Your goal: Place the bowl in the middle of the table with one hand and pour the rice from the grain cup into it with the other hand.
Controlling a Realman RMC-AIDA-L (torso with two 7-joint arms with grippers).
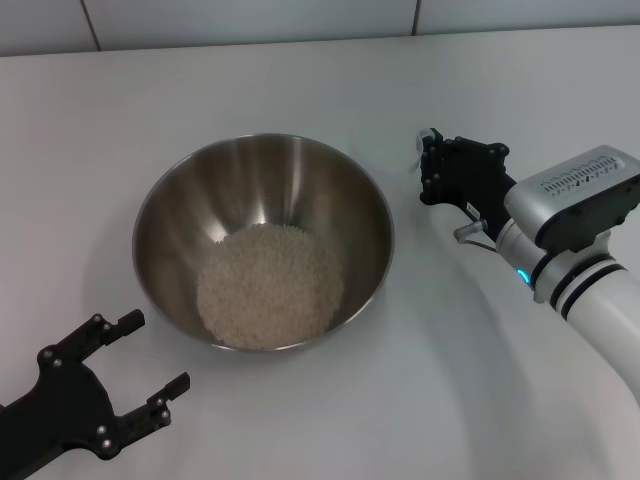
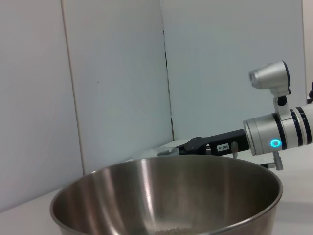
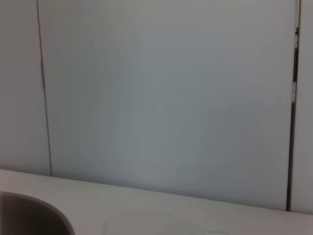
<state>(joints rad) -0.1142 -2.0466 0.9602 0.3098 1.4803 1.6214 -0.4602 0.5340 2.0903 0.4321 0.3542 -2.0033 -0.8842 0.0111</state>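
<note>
Bowl [image 1: 264, 242]: mid-desk [image 1: 300, 80], rice [image 1: 269, 285] inside. Left claw [image 1: 125, 375]: spread, empty, near bowl's near-left rim. Right claw [image 1: 455, 170]: just right of bowl; fingers shut on a pale item.

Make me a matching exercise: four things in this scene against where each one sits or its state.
Things:
1. bowl
2. rice
3. left gripper
4. right gripper

Places or states:
A. heaped inside the steel vessel
B. open, near the table's front left, off the bowl
C. mid-table, upright
D. just right of the bowl's rim

Pairs: 1-C, 2-A, 3-B, 4-D
</note>
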